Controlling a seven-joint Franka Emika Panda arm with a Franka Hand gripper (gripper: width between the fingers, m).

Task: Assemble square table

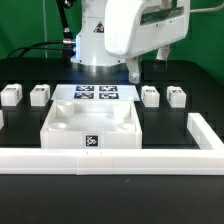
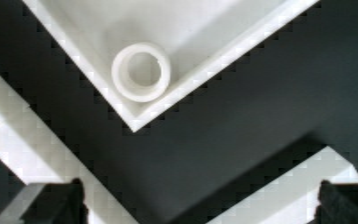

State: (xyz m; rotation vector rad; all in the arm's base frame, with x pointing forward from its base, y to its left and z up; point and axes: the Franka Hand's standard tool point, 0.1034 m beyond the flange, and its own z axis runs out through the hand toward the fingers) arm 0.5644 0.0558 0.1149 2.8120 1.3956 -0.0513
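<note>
The white square table top (image 1: 60,125) lies tray-like in the middle of the black table, with a black-white tag (image 1: 91,143) on its front wall. Four small white tagged legs stand in a row behind it: two at the exterior view's left (image 1: 12,95) (image 1: 40,94) and two at its right (image 1: 150,95) (image 1: 176,97). My gripper (image 1: 146,66) hangs open and empty high above the right front area. In the wrist view a corner of the top (image 2: 229,40) with its round socket (image 2: 142,72) shows beyond the open gripper (image 2: 197,208). Nothing is between the jaws.
The marker board (image 1: 96,94) lies flat behind the top, between the leg pairs. A long white L-shaped rail (image 1: 110,158) runs along the front and turns back at the exterior view's right (image 1: 205,135). The robot base stands at the back centre.
</note>
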